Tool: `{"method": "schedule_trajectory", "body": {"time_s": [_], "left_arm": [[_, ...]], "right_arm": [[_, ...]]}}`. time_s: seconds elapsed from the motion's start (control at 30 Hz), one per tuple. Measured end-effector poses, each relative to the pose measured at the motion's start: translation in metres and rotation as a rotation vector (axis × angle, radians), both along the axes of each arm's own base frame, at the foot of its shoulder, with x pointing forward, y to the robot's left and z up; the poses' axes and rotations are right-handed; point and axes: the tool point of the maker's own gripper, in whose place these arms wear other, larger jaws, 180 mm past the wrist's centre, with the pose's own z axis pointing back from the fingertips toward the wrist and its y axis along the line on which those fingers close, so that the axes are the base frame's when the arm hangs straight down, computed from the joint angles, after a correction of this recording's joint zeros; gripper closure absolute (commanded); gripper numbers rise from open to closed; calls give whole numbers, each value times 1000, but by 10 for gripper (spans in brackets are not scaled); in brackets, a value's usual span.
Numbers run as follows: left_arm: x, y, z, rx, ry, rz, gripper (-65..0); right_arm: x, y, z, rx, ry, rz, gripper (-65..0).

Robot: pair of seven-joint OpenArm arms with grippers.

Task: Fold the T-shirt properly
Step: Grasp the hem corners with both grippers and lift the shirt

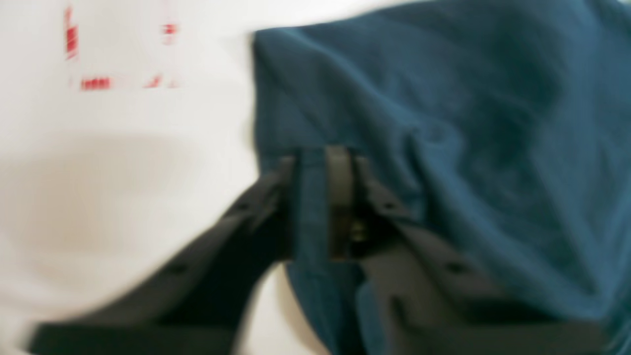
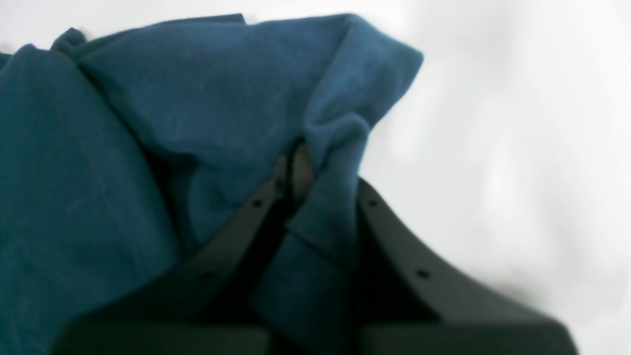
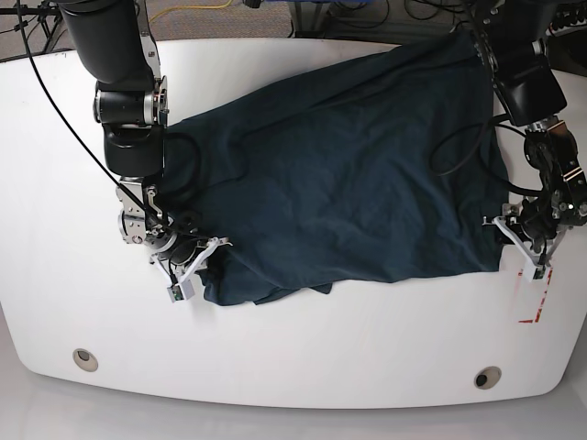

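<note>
Cloth fills the middle of the white table (image 3: 55,183) — the T-shirt (image 3: 348,174) lies spread there, rumpled along its near edge. At the shirt's left near corner the right gripper (image 2: 315,167) is clamped on a bunched fold. Above its right edge the left gripper (image 1: 320,167) hovers empty, its fingers slightly parted.

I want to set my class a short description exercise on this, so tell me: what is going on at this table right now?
A two-armed robot is folding a dark teal T-shirt spread on a white table. The right gripper is shut on a bunched edge of the cloth. The left gripper is moving above the opposite edge with nothing between its jaws, which look slightly parted. The shirt lies partly doubled over and rumpled, not yet neatly folded.
</note>
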Motion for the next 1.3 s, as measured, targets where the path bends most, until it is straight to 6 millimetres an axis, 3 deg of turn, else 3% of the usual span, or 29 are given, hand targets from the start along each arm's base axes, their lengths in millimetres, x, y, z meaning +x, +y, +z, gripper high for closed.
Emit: {"method": "schedule_trajectory", "body": {"time_s": [0.1,0.17,0.4,0.63,0.77,0.9,1.3], "left_arm": [[3,7,-12,-39,25,67,-458],[8,15,-15,-58,22,134,-507],[31,29,-12,-100,-45,231,-511],[19,38,-45,-142,13,274,-511],[22,45,-48,-161,-12,298,-511],[26,41,-51,-170,2,303,-511],[44,-14,-51,-239,-13,233,-511]], "right_arm": [[0,0,0,1,-1,-1,-5],[0,0,0,1,0,0,-5],[0,0,0,2,0,-1,-5],[0,3,-1,7,-1,1,-5],[0,7,-1,13,-1,4,-5],[0,9,-1,16,-1,5,-5],[-2,9,-2,22,-5,2,-5]]}}
